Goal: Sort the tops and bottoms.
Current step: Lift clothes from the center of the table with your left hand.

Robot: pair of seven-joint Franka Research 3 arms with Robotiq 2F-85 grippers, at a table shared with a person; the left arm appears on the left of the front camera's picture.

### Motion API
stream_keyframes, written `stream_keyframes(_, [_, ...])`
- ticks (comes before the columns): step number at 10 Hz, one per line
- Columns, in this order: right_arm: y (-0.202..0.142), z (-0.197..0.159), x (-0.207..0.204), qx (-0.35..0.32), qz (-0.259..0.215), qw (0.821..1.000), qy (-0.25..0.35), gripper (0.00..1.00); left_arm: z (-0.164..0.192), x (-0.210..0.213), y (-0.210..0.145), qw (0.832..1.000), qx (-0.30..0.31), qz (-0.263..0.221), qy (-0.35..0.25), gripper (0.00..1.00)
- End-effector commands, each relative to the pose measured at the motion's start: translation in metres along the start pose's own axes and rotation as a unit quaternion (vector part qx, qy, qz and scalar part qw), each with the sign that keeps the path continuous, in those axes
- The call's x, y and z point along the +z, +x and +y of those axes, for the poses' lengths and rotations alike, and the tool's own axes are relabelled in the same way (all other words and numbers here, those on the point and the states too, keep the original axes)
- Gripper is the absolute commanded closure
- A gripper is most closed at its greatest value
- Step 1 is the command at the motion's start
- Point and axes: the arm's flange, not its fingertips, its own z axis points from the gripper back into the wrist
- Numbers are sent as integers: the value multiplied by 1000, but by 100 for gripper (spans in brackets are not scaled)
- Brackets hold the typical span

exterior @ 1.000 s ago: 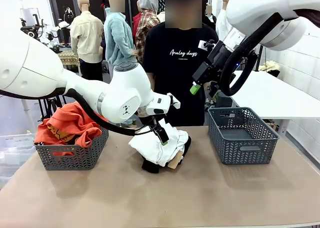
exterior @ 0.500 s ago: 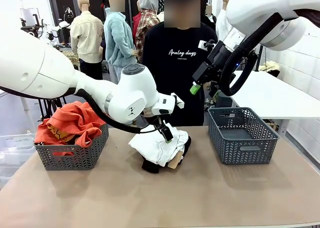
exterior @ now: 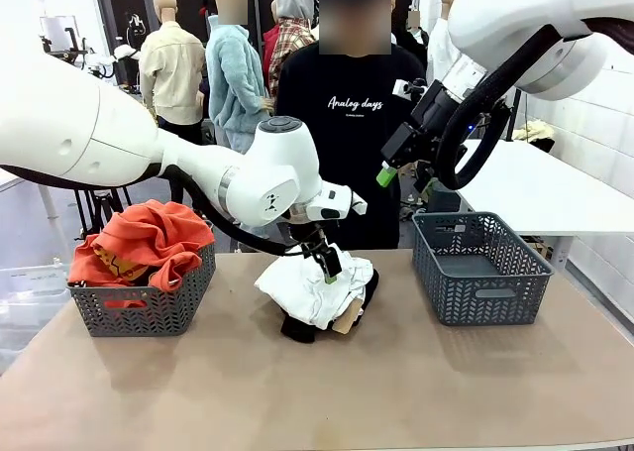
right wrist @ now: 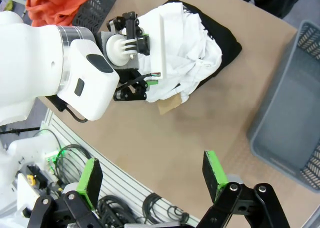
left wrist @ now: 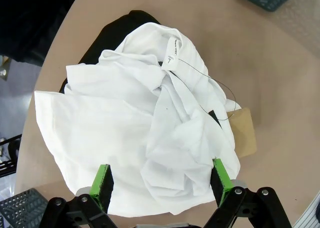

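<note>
A crumpled white top [exterior: 315, 287] [left wrist: 135, 123] [right wrist: 185, 52] lies at the table's middle on a plain black garment, the bottoms [exterior: 297, 327] [left wrist: 105, 42] [right wrist: 226, 42]. My left gripper [exterior: 327, 263] [left wrist: 161, 180] hangs open just above the white top, its green pads [left wrist: 103, 180] on either side of the cloth. An orange-red top [exterior: 139, 238] [right wrist: 55, 2] fills the left grey basket [exterior: 144, 307]. High above the table, left of the right basket [exterior: 478, 268] [right wrist: 295, 102], my right gripper [exterior: 404, 178] [right wrist: 152, 180] stands open with nothing in it.
A brown cardboard tag [left wrist: 245, 133] on a thin string sticks out from the white top. A person in a black T-shirt [exterior: 347, 124] stands at the far edge of the table. The near half of the tabletop [exterior: 327, 392] is bare.
My left arm has swung its wrist to the right and settled over the white top, jaws still open. The right arm has not moved.
</note>
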Motion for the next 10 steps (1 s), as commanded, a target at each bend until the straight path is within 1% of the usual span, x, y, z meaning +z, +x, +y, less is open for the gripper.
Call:
stream_keyframes(1, [0,0,0,0,0,1000,0,0,-1,4,8,1000,8,8,3,0])
stream_keyframes(2, [-29,1,20,-18,-19,998,-48,0,2,9,10,1000,9,7,2,0])
stream_keyframes(3, [-54,-6,34,-32,-22,997,-64,0,3,12,11,1000,12,7,1,0])
stream_keyframes(4, [-65,-16,39,-45,-29,996,-66,0,8,9,13,1000,18,9,1,0])
stream_keyframes(5, [-73,-21,40,-57,-20,996,-67,0,8,8,14,1000,23,17,1,0])
stream_keyframes(8, [-73,-22,32,-45,-20,998,-44,0,15,9,19,999,38,27,0,0])
stream_keyframes(10, [-60,-25,27,-43,-20,999,-28,0,20,5,23,999,42,31,-7,0])
